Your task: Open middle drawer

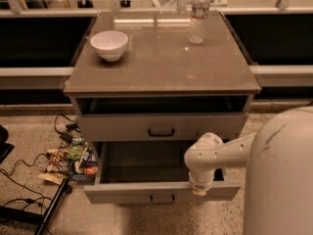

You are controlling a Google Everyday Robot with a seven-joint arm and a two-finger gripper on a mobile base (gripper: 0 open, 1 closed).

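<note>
The middle drawer [146,192] is pulled well out below the cabinet top, showing its plain grey inside [146,160]. Its low front carries a small black bar handle [162,198] at centre. My gripper [198,189] points down from the white arm [215,153] and sits at the top edge of the drawer front, right of the handle. The taller-fronted top drawer [161,126] stands slightly open above it.
A white bowl [109,44] and a water bottle [197,14] stand on the cabinet top [161,67]. Snack packets [73,158] and black cables [24,180] lie on the floor to the left. My white body [281,175] fills the lower right.
</note>
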